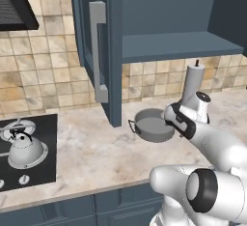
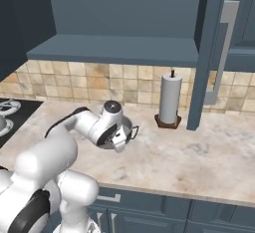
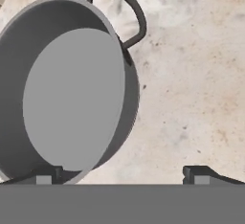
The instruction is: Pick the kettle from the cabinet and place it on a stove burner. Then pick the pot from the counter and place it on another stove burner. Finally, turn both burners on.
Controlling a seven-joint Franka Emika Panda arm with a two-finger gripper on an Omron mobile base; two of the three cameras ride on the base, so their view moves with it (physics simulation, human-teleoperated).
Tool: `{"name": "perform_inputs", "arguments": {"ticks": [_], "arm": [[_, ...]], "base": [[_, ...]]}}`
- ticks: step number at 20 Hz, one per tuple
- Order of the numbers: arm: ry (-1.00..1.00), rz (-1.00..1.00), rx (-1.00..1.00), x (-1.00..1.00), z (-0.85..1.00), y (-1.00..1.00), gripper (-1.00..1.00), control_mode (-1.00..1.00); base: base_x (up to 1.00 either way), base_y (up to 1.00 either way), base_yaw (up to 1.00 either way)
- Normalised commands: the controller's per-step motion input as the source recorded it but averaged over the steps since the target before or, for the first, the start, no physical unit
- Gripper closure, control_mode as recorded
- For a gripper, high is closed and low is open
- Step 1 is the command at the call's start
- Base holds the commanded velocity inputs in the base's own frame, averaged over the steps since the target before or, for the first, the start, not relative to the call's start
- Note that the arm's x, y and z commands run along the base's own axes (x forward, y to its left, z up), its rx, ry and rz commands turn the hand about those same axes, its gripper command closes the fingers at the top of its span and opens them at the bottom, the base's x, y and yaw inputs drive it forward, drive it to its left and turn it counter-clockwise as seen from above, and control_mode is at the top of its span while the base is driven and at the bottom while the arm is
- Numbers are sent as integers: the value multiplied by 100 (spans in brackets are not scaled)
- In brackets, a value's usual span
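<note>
The gripper (image 3: 122, 174) is wide open, holding nothing — slide toward the pot (image 3: 67, 89), straddle its rim, then squeeze.

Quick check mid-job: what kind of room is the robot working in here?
A home-style kitchen, rendered: a black cooktop with a kettle on a burner, a marbled counter holding a pot, and an open wall cabinet over tiled wall.

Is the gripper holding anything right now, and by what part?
Nothing is held. The gripper hovers with jaws open over the pot on the counter.
</note>
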Motion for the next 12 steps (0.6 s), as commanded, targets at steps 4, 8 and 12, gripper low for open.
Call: {"name": "perform_inputs", "arguments": {"ticks": [4,8,12], "arm": [[5,0,0,35,-16,-2,-100,-100],[5,0,0,30,-20,-1,-100,-100],[5,0,0,27,-31,0,-100,-100]], "base": [[0,0,0],[0,0,0],[0,0,0]]}}
